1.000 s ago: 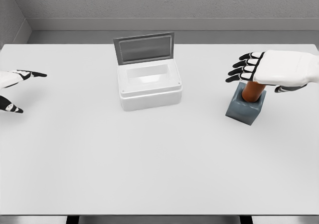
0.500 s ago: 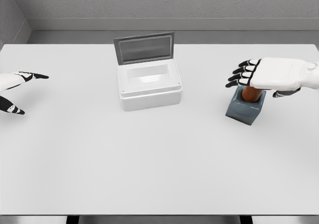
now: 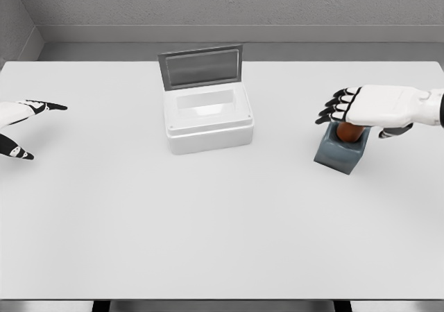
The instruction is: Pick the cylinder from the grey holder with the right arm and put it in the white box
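Orange-brown smooth cylinder (image 3: 351, 132) stands in the dark grey square block holder (image 3: 340, 152) on the right of the table, only a short stub showing under my palm. My right hand (image 3: 371, 107) hovers flat just above it, palm down, black-tipped fingers (image 3: 333, 108) extended leftward, nothing gripped. Contact with the cylinder top: can't tell.

Grasp not yet made, I judge. To do it well I'd drop fingers on either side of the exposed stub, thumb opposing, then close around the round side rather than press on top. It's slick-looking and curved, so a full wrap beats a pinch. Pull straight up along the socket axis so the holder doesn't tip or drag.

White rectangular hard-shell box (image 3: 207, 121) sits well apart to the left, grey flat lid (image 3: 200, 66) propped upright at the back, cavity open. Matte white tabletop (image 3: 222, 229) below. My left hand (image 3: 19, 118) rests at the left edge, fingers loose and spread.
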